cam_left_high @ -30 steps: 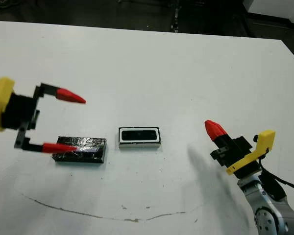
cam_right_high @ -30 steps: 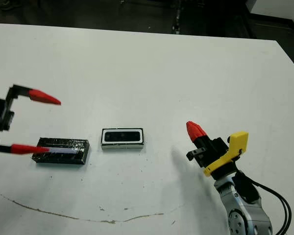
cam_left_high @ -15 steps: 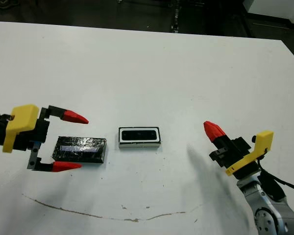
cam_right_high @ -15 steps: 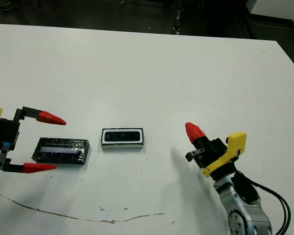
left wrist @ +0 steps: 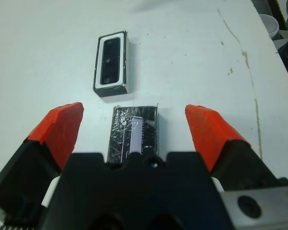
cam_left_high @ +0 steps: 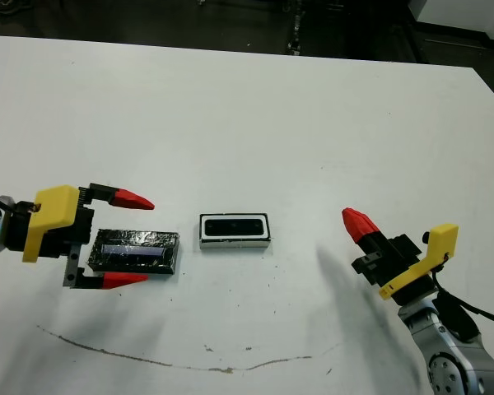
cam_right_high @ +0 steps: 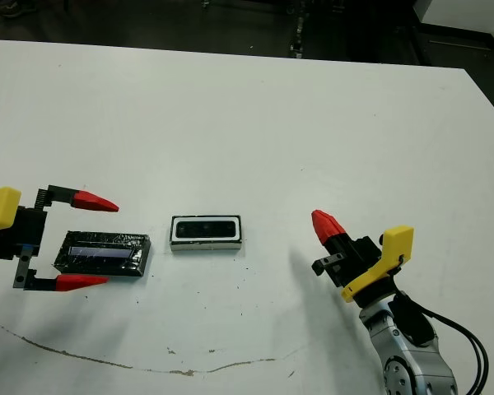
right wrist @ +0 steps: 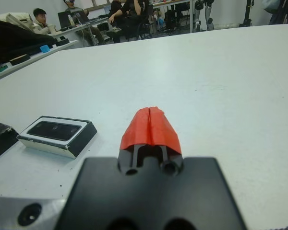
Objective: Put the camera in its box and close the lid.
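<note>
Camera lies inside the box, face up, filling the tray; white inner walls show around it. Box sits near the middle of the white desk, long side running left-right. Box is uncovered

Lid lies flat on the desk just left of the box, a small gap between them, not touching. Shiny crinkly top with a pale streak of reflection along it. Long side roughly parallel to the box

Left gripper is low at the lid's left end, jaws wide apart, one red finger beyond the far edge of the lid, the other beyond the near edge, so the lid's left end sits between them. No contact visible with either fingertip. Left wrist view shows the same: lid centred between the two spread red fingers, box with camera further out past it

Right gripper is on the right side of the desk, well apart from the box, pointing to the far left, past the box's far side. Jaws together, red tips pressed into one point, holding nothing. Right wrist view: closed red tips in the middle, box with camera off to one side on the desk, lid corner just visible at the edge

Thin dark curved mark on the desk near the front edge. People seated at tables beyond the desk in the right wrist view
</note>
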You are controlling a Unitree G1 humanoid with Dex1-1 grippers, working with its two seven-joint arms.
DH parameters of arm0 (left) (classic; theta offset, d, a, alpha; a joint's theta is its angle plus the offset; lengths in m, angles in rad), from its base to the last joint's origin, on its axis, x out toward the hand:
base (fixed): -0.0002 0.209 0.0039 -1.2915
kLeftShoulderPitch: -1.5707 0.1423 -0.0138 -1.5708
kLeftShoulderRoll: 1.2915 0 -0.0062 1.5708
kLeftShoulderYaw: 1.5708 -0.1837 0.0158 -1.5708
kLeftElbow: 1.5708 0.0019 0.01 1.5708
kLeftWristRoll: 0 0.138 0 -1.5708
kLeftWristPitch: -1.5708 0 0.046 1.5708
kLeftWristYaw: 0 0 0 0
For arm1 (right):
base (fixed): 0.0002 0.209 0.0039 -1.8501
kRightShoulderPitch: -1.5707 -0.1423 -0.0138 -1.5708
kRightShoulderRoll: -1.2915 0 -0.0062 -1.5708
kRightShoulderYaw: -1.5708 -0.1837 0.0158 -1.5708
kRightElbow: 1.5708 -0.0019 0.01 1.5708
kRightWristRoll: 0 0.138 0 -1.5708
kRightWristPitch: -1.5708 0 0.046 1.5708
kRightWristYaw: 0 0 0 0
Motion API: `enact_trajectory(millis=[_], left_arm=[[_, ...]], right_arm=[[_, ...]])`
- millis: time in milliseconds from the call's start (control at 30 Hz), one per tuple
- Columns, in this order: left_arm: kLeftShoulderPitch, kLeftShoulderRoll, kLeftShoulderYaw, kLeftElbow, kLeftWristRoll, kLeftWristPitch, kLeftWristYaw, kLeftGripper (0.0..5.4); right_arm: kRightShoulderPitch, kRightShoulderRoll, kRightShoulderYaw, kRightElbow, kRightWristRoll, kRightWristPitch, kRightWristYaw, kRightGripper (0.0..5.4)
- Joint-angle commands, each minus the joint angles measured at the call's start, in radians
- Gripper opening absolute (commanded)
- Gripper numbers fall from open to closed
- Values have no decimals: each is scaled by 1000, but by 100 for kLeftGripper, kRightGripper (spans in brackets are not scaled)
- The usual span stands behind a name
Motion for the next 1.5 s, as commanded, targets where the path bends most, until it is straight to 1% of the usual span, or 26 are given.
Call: enact_trajectory(millis=[33, 233, 300, 367, 400, 433, 500, 533, 633, 733, 833, 900, 967, 1033, 1167, 1233, 1367, 1500], left_arm=[[-21, 0, -16, 9, 11, -17, -15, 540], [-31, -25, -28, 68, 18, -73, -26, 540], [-45, -19, -48, 75, 30, -45, -25, 540], [-63, -20, -65, 77, 21, 11, -25, 540], [-70, -24, -72, 78, 24, 19, -21, 540], [-73, -34, -76, 85, 31, 8, -16, 540], [-82, -85, -78, 151, 27, -79, -33, 540], [-90, -107, -83, 184, 23, -100, -41, 540], [-115, -139, -96, 240, 20, -114, -67, 540], [-132, -143, -104, 258, 28, -125, -92, 540], [-146, -144, -112, 287, 33, -140, -123, 540], [-160, -140, -122, 303, 35, -129, -146, 540], [-175, -125, -137, 305, 30, -49, -161, 540], [-174, -118, -131, 298, 27, -20, -161, 540], [-180, -78, -144, 266, 70, 7, -162, 540], [-184, -58, -155, 245, 90, 32, -164, 540], [-176, -24, -163, 190, 151, 19, -136, 540], [-175, -29, -170, 190, 168, 16, -126, 540]], right_arm=[[10, -17, -2, 3, -11, -2, -4, 1], [10, -15, -4, 2, -5, 7, -4, 1], [11, -16, -2, 1, -8, 6, -6, 1], [11, -14, -2, 3, -7, 2, -4, 1], [11, -14, -2, 4, -5, 3, -3, 1], [11, -13, -2, 4, -4, 3, -2, 1], [12, -14, 0, 1, -3, 6, -2, 1], [13, -15, 2, -2, -7, 7, -5, 1], [17, -18, 3, -12, -13, 14, -16, 1], [16, -16, -1, -8, 4, 15, -9, 1], [16, -19, 1, -8, 5, 17, -10, 1], [16, -21, 3, -6, -2, 12, -9, 1], [16, -21, 5, -3, -7, 2, -5, 1], [16, -21, 6, -1, -7, -2, -2, 1], [16, -21, 5, 2, -9, -4, -1, 1], [17, -19, 2, -3, 3, 13, -7, 1], [17, -20, 3, -1, 1, 6, -4, 1], [16, -21, 4, -1, -1, 4, -3, 1]])
